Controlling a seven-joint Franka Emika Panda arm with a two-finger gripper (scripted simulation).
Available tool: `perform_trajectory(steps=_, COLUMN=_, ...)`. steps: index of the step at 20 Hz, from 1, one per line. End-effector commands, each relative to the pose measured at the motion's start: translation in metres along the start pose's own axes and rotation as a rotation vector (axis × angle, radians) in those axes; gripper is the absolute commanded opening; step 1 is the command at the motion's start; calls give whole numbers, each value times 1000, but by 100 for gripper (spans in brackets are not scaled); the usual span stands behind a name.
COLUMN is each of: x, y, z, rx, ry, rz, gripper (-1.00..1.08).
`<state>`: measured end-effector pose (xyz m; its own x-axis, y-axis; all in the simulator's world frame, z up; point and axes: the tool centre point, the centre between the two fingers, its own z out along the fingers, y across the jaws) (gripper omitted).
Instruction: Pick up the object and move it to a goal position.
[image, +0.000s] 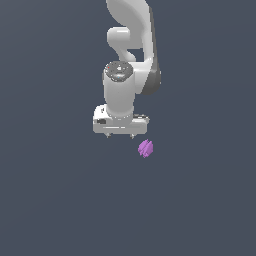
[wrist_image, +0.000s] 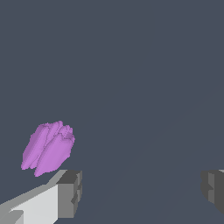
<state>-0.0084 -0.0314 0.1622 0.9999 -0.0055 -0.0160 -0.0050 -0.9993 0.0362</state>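
One arm (image: 131, 55) hangs over a plain dark grey-blue surface (image: 55, 200), white and jointed, reaching down from the top of the exterior view. Its wrist is a thick white cylinder with a dark, round cap, and below that sits the flat white block of the end effector (image: 120, 135). Two short fingertips (image: 106, 134) poke out under the block, well apart from each other, so the end effector is spread and pinches nothing.

The lump (image: 145, 148) is bright purple, small and faceted, much smaller than the end effector. In the exterior view it lies on the surface just below the block and a little toward that view's right, outside the span of the fingertips and not touching them.

The wrist view shows the same lump (wrist_image: 48, 148) larger: a cluster of ridged, elongated facets, tilted, lighter on some faces and darker in the grooves. Two grey finger pads (wrist_image: 69, 194) show at the edge of this view, one with a white finger body behind it, the other only partly in frame. A wide stretch of bare surface (wrist_image: 140, 87) lies between them. The lump sits just beside the pad with the white body, on its outer side rather than in the gap, and a thin strip of surface separates the two. Whether the fingertips touch the surface cannot be told from either view.
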Motion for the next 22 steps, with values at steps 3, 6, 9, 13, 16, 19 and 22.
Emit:
perform_trajectory(steps=3, x=0, y=1, z=1, rx=0, ry=-1, rz=0, gripper=100)
perform_trajectory(steps=6, x=-2, y=6, z=4, rx=2, ry=-8, rz=1, gripper=100)
perform_trajectory(steps=9, x=-4, y=13, z=8, rx=6, ry=-16, rz=2, gripper=100)
perform_trajectory(steps=13, x=-4, y=16, z=10, rx=7, ry=-19, rz=3, gripper=100)
perform_trajectory(steps=16, x=-4, y=16, z=9, rx=6, ry=-19, rz=3, gripper=100)
perform_trajectory(steps=19, x=-4, y=15, z=10, rx=7, ry=-19, rz=7, gripper=100)
perform_trajectory(steps=22, x=-4, y=11, z=11, rx=7, ry=-18, rz=20, gripper=100)
